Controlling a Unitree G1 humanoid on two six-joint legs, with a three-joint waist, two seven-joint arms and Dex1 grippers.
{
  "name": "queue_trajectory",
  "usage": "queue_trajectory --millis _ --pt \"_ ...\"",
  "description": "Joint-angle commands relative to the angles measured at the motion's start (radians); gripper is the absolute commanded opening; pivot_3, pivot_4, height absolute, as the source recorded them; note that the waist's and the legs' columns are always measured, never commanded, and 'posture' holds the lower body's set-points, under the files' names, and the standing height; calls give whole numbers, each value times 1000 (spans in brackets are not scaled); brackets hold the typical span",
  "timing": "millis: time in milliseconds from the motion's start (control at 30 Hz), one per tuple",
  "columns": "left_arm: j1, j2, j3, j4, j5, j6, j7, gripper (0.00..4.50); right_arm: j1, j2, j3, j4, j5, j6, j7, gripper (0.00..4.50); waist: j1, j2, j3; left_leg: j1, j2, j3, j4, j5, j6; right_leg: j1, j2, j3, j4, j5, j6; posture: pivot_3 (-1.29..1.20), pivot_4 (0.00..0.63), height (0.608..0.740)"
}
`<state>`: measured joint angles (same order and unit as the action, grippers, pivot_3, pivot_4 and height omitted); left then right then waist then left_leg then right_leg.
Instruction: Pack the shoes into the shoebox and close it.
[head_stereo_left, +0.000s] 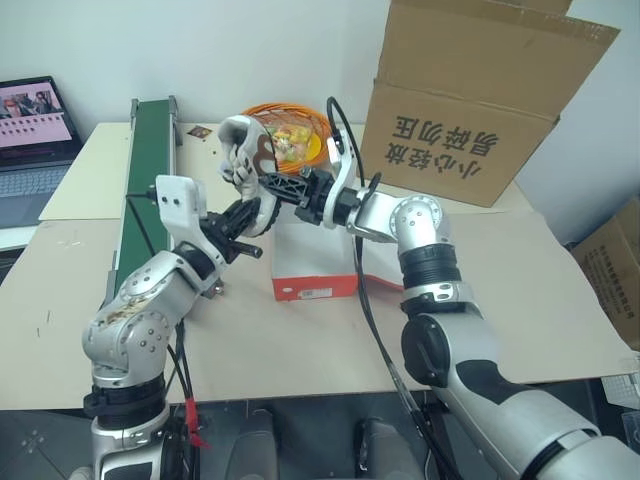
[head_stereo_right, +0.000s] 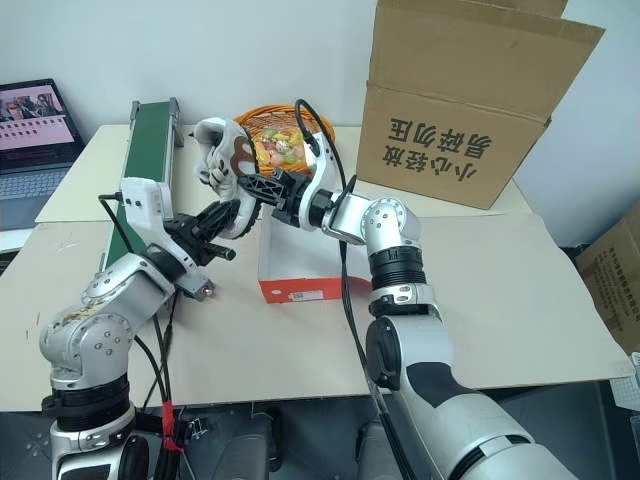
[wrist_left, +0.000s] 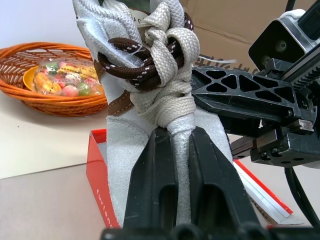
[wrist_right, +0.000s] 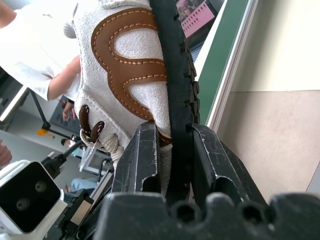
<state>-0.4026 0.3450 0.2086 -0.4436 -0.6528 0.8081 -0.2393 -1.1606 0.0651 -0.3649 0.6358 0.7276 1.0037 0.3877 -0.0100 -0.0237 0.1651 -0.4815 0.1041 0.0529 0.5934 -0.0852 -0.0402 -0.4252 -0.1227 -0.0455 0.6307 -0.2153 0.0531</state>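
Your left gripper (wrist_left: 180, 150) has its jaws nearly closed on the cream lace bundle of the sneaker (head_stereo_left: 245, 150), just under the knot. Your right gripper (wrist_right: 172, 145) has its jaws pinched narrow on the same sneaker's black sole edge and cream side, below the brown leather patch. So both grippers hold one shoe in the air, toe down, above the near left corner of the open red shoebox (head_stereo_left: 315, 290).

The sneaker's lower end is cut off behind the left fingers (wrist_left: 150, 190) in the left wrist view, so you cannot tell whether it touches the shoebox wall. From the head views, the held sneaker and the near wall hide part of the shoebox's inside; you cannot tell whether a second shoe lies there. Its lid is only partly visible, lying flat toward the right.

Behind the sneaker sits an orange wicker basket (head_stereo_right: 270, 120) with wrapped sweets, half hidden by the shoe. A green conveyor (head_stereo_left: 145, 170) runs along the bench (head_stereo_left: 560, 300) on the left, and a big brown carton (head_stereo_left: 480, 100) stands at the back right, its top cut off. A laptop (head_stereo_left: 35, 130) sits far left.
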Motion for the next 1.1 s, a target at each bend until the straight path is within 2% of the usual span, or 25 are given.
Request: queue_trajectory --millis 33,67,200,300,400,500,567,700,767,933,1000,1100 --pt "-13 -8 -108 -53 -10 -3 -61 1836 -35 23 -48 -71 65 -36 -29 442 0 0 0 0 0 0 0 0 0 0 0 0 0 0 0 0 150 720" --pt "-13 -11 -102 -52 -13 -6 -57 2139 -39 23 -70 -61 73 -51 -50 442 0 0 0 0 0 0 0 0 0 0 0 0 0 0 0 0 150 720" --pt "-8 -12 -95 -48 7 -24 -48 2139 -71 14 -168 -11 82 -180 -154 442 -2 0 0 0 0 0 0 0 0 0 0 0 0 0 0 0 150 720" --pt "0 -12 -102 -51 14 -30 -49 2139 -101 -15 -195 35 11 -387 -265 442 5 0 0 0 0 0 0 0 0 0 0 0 0 0 0 0 150 720" --pt "6 -15 -105 -51 22 -38 -43 2139 -97 -72 -73 29 -162 -552 -283 442 17 1 1 -1 0 0 0 0 0 0 0 0 -2 0 1 0 150 720" --pt "6 -16 -99 -47 25 -45 -34 2139 -88 -134 87 19 -328 -607 -262 442 13 1 1 -1 0 0 0 0 0 -1 0 0 -2 0 1 0 150 720" --pt "5 -14 -90 -41 28 -46 -28 2139 -83 -167 174 -29 -389 -574 -227 442 4 1 1 -1 0 0 -1 0 0 -2 0 1 -1 0 0 0 150 720" --pt "0 -6 -86 -22 34 -47 -32 2139 -68 -233 267 -220 -348 -239 -156 442 -10 1 2 -1 0 0 -1 5 8 -3 0 2 1 0 0 0 150 720" --pt "-2 -8 -89 -17 35 -49 -33 2139 -57 -248 249 -287 -299 -84 -159 442 -8 1 2 -1 0 0 -1 5 9 -3 0 2 1 0 0 0 150 720" --pt "-3 -12 -99 -11 38 -52 -37 2139 -56 -210 96 -345 -188 246 -262 442 3 1 2 -1 0 0 0 5 8 -1 0 1 1 0 0 0 150 720" --pt "-3 -16 -100 -13 38 -53 -37 2139 -47 -202 70 -339 -191 323 -296 442 7 1 2 -1 0 0 0 1 2 -1 0 1 0 0 -1 0 150 720" --pt "1 -18 -97 -19 34 -51 -36 2139 -8 -215 115 -316 -229 346 -296 442 10 1 2 -1 0 0 0 1 1 -1 0 1 0 0 -1 0 150 720"
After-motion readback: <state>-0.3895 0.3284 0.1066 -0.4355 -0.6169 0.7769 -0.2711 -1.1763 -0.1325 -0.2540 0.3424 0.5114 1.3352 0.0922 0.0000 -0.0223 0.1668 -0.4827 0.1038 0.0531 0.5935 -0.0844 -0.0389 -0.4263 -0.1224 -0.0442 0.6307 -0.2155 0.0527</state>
